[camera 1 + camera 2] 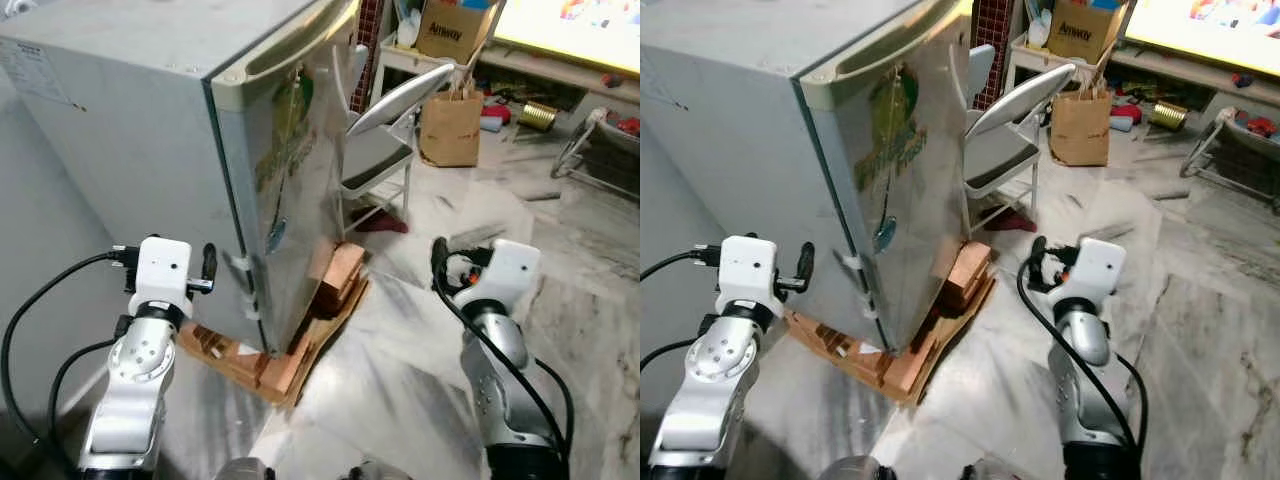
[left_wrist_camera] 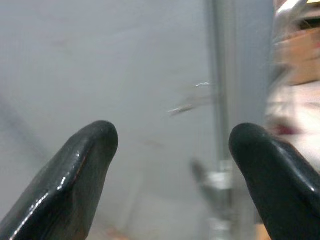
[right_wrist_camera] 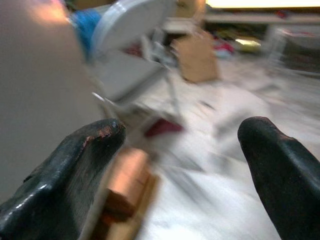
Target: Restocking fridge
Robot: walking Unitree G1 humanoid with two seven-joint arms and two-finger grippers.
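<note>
Fridge (image 1: 150, 130) seen closed, raised on bricks (image 1: 335, 275). Left gripper (image 2: 170, 165) fingers apart beside fridge side; right gripper (image 3: 182, 165) fingers apart, nothing held.

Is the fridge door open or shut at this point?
Shut. The fridge door lies flush against the cabinet, no gap along its top edge or hinge side, and no interior shows.

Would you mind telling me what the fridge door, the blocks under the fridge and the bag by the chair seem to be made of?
Fridge door: apparently glossy metal or metal-look finish, as it mirrors the room. Blocks: reddish-orange, matte, probably brick, resting on flattened cardboard. Bag: brown kraft paper, judging by its matte, creased sides.
</note>
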